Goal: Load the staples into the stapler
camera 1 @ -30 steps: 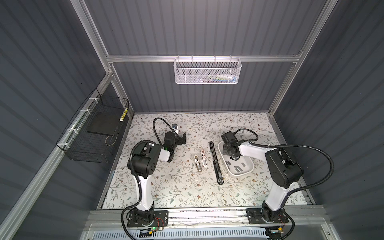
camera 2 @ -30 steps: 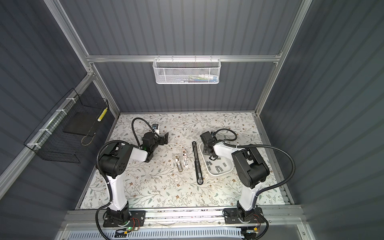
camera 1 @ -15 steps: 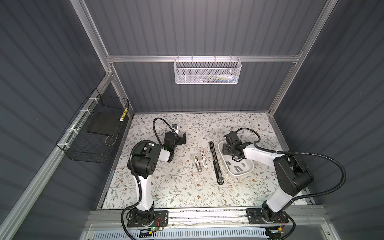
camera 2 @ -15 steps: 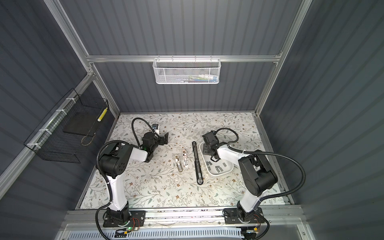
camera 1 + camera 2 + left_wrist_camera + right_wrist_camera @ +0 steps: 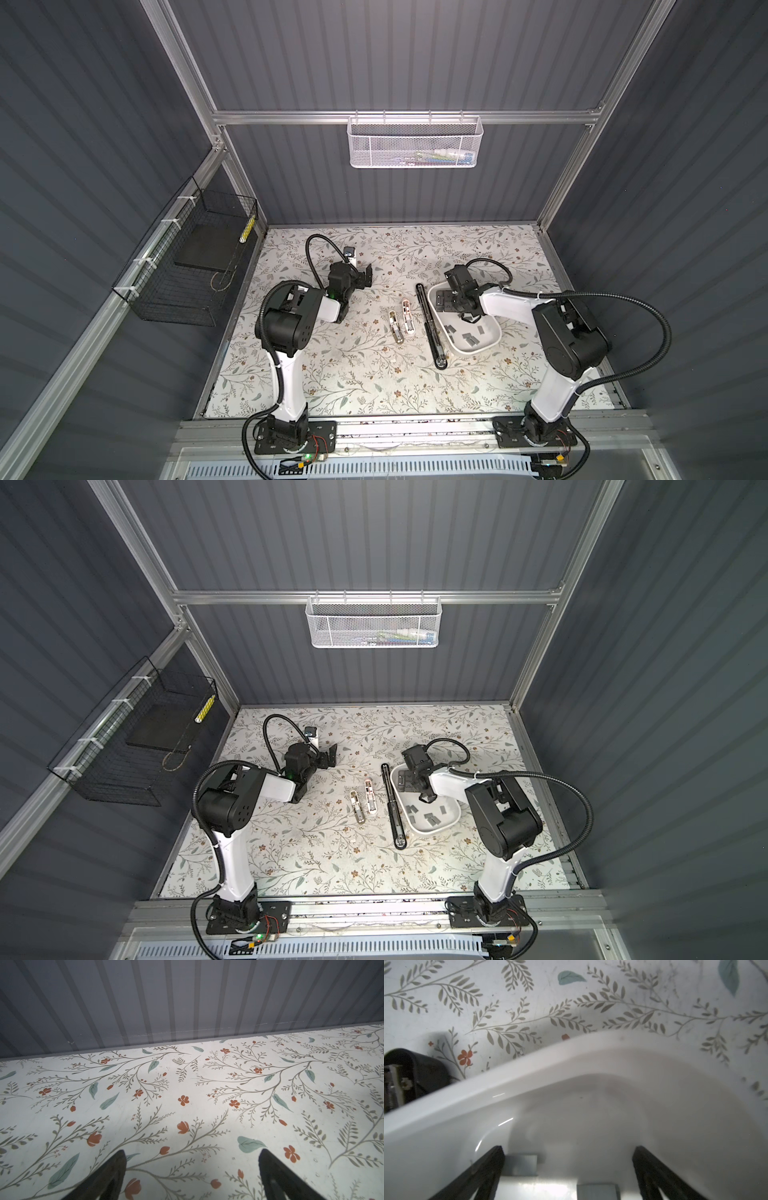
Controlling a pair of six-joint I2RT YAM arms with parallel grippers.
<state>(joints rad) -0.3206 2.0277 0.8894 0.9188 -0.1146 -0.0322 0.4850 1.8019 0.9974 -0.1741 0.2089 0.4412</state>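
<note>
Right pincer [image 5: 569, 1148] has spread apart inside the dish [image 5: 571, 1059], seemingly at the pick-up step; next it must pinch one of the staples [image 5: 521, 1164]. Left pincer [image 5: 192, 1152], far from the dish, gapes empty.

one black stapler [image 5: 430, 326]; one white tray [image 5: 474, 351]; staples [image 5: 481, 330] in the tray, at least five grey strips showing, exact count unclear; two small silver-and-white pieces [image 5: 395, 331]; one white mesh basket [image 5: 413, 143]; one black wire basket [image 5: 187, 270]; two robot arms [image 5: 286, 328].
</note>
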